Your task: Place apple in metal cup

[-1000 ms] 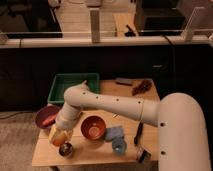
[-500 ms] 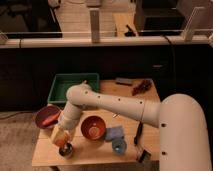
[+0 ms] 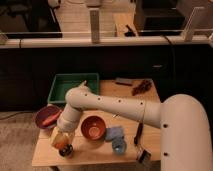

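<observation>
My tool (image 3: 59, 139) hangs low at the bench's (image 3: 92, 154) near corner, right over the metal cup (image 3: 66, 150), so the apple (image 3: 62, 144) at its tip meets the cup's mouth; I still grip it

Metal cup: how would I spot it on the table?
Find the wooden table, then go to its front left corner, just under the gripper. The metal cup is small, dark and shiny, unlike the big orange bowl and the light blue cup.
</observation>
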You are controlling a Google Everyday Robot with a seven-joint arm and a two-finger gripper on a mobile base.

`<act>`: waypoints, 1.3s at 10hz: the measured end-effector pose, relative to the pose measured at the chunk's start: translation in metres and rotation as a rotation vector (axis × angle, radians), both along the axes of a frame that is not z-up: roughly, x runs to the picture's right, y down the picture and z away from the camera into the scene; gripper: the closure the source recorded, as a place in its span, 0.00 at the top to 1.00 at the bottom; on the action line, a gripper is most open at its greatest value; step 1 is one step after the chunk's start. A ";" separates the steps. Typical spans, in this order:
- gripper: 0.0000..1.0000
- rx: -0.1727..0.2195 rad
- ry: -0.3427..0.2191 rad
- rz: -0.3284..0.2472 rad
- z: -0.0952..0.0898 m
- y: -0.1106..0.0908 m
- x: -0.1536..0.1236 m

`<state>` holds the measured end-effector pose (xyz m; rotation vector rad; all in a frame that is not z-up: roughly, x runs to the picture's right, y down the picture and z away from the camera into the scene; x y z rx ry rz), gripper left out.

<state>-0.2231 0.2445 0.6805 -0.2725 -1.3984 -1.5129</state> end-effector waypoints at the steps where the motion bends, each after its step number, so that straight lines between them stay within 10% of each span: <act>1: 0.00 0.002 0.004 0.005 -0.002 0.001 0.000; 7: 0.02 0.009 0.030 0.034 -0.008 0.005 0.006; 13: 0.59 0.010 0.049 0.045 -0.009 0.004 0.010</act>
